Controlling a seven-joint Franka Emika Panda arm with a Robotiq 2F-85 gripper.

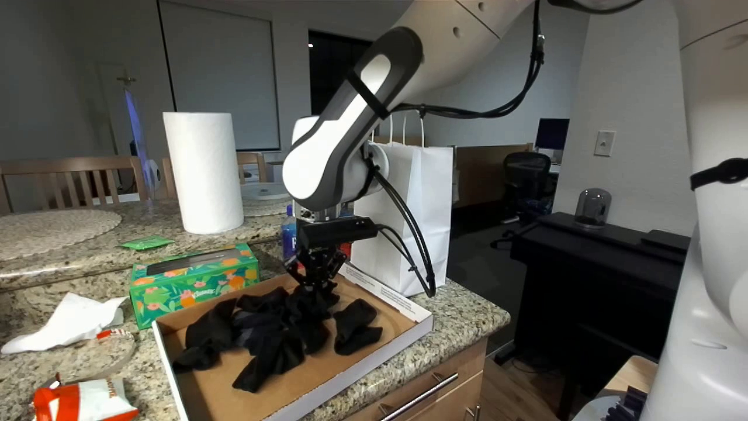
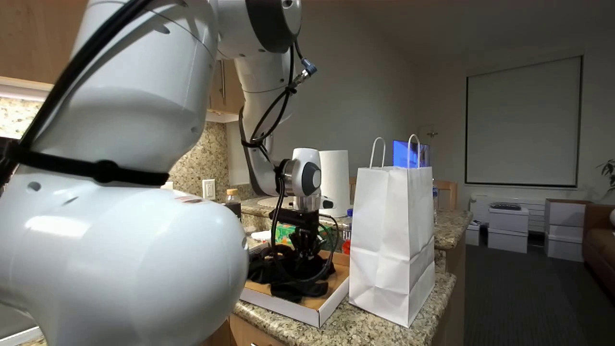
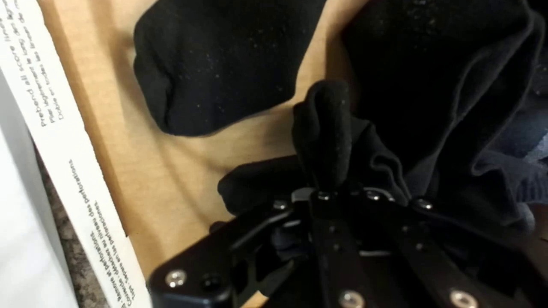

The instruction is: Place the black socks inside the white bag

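I have my gripper (image 3: 338,196) closed tight on a fold of black sock (image 3: 323,137), low over the cardboard tray (image 1: 204,392) — the other black socks (image 1: 280,351) lie heaped beneath and beside it, a single sock (image 1: 350,321) slightly apart — while the white bag (image 2: 384,240) stands upright just outside the tray's edge.

End effector (image 3: 341,194) downward, jaws together

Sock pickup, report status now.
Gripper shut on a black sock, down in the tray. Other socks loose beside it. Bag upright outside; tray rim between sock and bag.
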